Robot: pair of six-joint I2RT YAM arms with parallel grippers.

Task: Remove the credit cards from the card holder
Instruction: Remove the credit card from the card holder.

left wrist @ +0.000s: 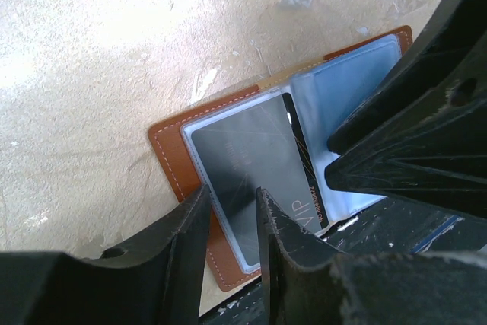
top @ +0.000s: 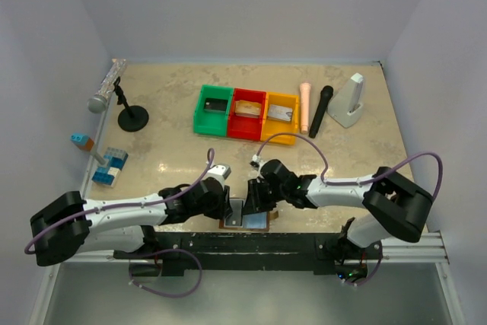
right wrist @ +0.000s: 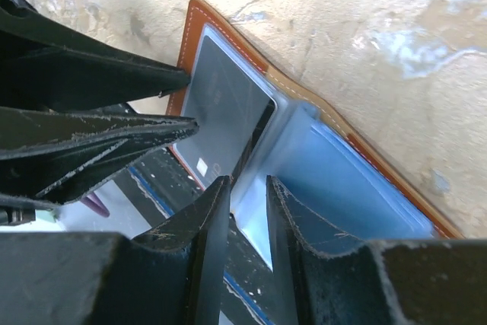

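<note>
The card holder (top: 257, 222) lies open at the table's near edge, brown outside with a grey-blue lining (right wrist: 365, 188). A dark credit card (left wrist: 251, 157) marked VIP sits in its left clear pocket (right wrist: 221, 104). My left gripper (left wrist: 228, 211) stands over that card's near end with a narrow gap between its fingers and nothing pinched. My right gripper (right wrist: 247, 188) hovers at the holder's centre fold, slightly open, with a clear pocket edge below the gap. The two grippers (top: 242, 202) almost touch each other above the holder.
Green (top: 202, 112), red (top: 247, 129) and yellow (top: 280, 136) bins stand in a row at the back, each with a card inside. A microphone on a stand (top: 114, 89), blue blocks (top: 110, 167), a pink cylinder (top: 305, 106), a black microphone (top: 320, 110) and a white object (top: 350, 100) lie around. A black rail (top: 289, 245) runs under the near edge.
</note>
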